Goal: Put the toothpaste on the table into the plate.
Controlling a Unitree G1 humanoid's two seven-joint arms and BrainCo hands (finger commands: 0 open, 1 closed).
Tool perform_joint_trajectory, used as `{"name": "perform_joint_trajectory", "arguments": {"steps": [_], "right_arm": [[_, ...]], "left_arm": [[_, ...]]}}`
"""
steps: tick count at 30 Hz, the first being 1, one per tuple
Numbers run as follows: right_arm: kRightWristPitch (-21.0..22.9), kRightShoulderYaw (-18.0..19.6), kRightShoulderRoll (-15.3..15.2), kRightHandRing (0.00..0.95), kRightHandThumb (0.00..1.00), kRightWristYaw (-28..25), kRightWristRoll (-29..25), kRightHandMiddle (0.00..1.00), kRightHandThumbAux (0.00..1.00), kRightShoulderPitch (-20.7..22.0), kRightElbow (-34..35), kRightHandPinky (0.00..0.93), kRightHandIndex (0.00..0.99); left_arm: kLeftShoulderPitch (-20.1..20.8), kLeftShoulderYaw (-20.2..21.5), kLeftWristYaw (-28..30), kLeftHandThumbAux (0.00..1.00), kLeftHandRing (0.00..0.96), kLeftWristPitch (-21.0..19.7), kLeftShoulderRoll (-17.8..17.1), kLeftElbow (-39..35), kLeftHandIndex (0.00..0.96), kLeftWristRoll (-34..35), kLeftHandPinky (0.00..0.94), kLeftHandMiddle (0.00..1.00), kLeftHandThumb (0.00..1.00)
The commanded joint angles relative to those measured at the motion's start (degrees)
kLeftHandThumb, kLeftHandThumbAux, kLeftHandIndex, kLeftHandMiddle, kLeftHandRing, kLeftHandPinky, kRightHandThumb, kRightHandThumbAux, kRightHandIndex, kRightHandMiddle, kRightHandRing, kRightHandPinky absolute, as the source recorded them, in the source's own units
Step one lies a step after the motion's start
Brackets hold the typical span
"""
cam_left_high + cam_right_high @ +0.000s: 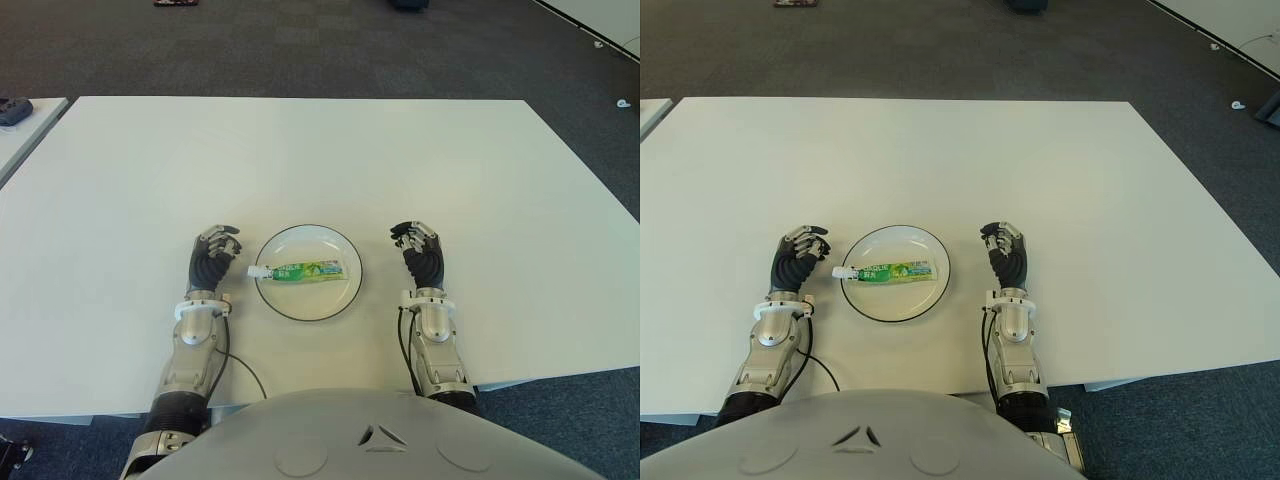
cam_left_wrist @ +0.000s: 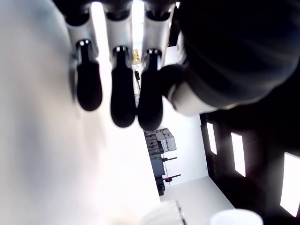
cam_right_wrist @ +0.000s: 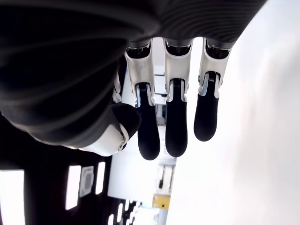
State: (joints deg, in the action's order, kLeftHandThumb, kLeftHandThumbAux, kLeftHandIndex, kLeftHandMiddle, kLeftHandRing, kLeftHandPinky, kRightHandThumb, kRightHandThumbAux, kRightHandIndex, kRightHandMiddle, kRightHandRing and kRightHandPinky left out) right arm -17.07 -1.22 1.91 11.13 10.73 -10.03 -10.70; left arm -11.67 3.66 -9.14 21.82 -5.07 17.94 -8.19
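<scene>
The tube (image 1: 304,270) of toothpaste lies flat inside the plate (image 1: 345,296), running from 9 o'clock toward 3 o'clock across the plate's middle. Its white cap end sits at the plate's 9 o'clock rim, pointing at the left hand; the green printed body reaches toward the plate's centre and a little past it. The plate is white with a dark rim line and stands on the table (image 1: 330,160), near the table's front edge.

The left hand (image 1: 212,258) shows at 9 o'clock from the plate, just beside its rim, palm toward the plate. Its fingers (image 2: 123,101) are loosely curled, hanging side by side with gaps between them, and nothing is held between them and the thumb. The fingertips lie close to the tube's cap; whether they touch it cannot be told.

The right hand (image 1: 421,255) shows at 3 o'clock from the plate, a little apart from the rim. Its fingers (image 3: 176,129) hang in the same relaxed curl, tips separate, thumb tucked to one side, and it holds nothing.

Both forearms run back from the hands toward 6 o'clock, over the table's front edge, to the robot's body at the bottom of the eye views. A dark cable loops beside each wrist. Dark carpet (image 1: 300,50) lies beyond the table at 12 o'clock, and a corner of a second table (image 1: 25,125) shows at 10 o'clock.
</scene>
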Motion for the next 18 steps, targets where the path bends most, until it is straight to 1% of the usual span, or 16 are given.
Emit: {"name": "perform_joint_trajectory", "arguments": {"steps": [1,5,18], "right_arm": [[2.1,-0.6,0.0,0.439,0.706,-0.2,0.4,0.462,0.731,-0.5,0.6,0.430,0.427],[2.2,-0.9,0.0,0.441,0.706,-0.2,0.5,0.464,0.732,-0.7,0.7,0.437,0.427],[2.6,-1.9,-0.6,0.440,0.706,-1.2,0.4,0.465,0.733,-1.2,1.0,0.439,0.427]], "left_arm": [[-0.4,-0.1,0.2,0.717,0.619,-0.3,-0.4,-0.6,0.432,-0.3,0.581,0.620,0.705],[-0.8,-0.1,0.4,0.717,0.623,-0.1,-0.3,-1.0,0.432,-0.1,0.597,0.624,0.705],[-1.6,-0.2,0.2,0.717,0.620,-0.2,-0.2,-2.3,0.432,-0.4,0.591,0.620,0.706]]}}
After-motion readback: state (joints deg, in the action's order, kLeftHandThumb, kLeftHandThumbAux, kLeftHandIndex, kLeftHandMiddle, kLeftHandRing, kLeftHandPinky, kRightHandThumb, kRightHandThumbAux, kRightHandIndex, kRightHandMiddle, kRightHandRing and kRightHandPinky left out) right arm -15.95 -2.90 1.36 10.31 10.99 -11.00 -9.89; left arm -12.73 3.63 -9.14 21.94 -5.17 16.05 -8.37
